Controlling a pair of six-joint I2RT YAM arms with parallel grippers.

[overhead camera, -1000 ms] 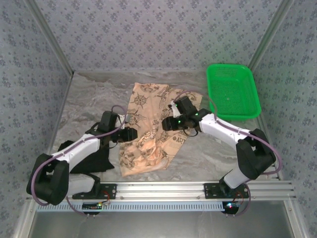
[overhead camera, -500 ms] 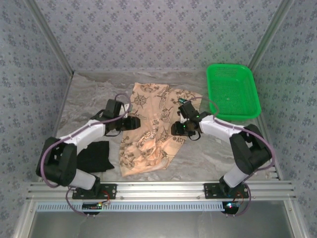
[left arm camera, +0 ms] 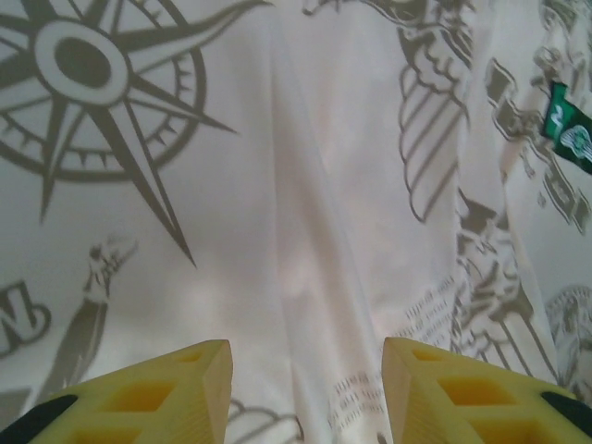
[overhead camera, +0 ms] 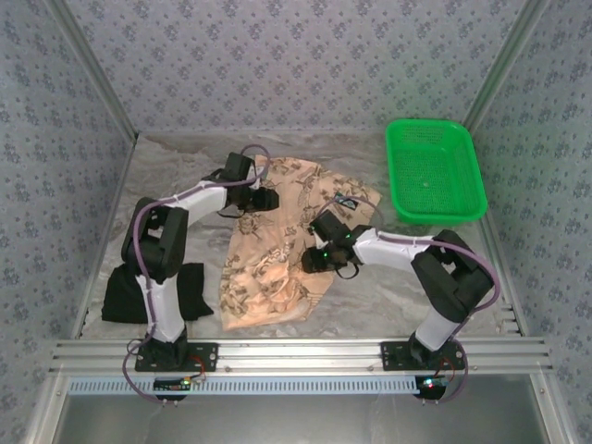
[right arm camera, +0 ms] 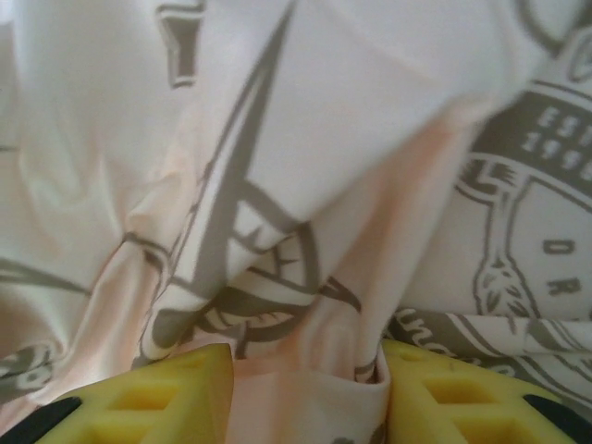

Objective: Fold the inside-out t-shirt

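Right pincer [right arm camera: 307, 359] straddles a t-shirt [right arm camera: 370, 139] fold, grip hard to judge.

From my left wrist camera I see the inside-out t-shirt [left arm camera: 305, 231] spread across the frame, pale with grey-brown drawings. A compass [left arm camera: 88, 83] sits in the upper left, and feathered and lettered figures run down the right side. A small dark green label [left arm camera: 566, 129] lies at the right edge. A soft fold [left arm camera: 287, 185] runs from top centre downward. The left gripper [left arm camera: 307, 388] shows its 2 yellow fingertips [left arm camera: 199, 388] at the bottom, parted, with cloth visible between them.
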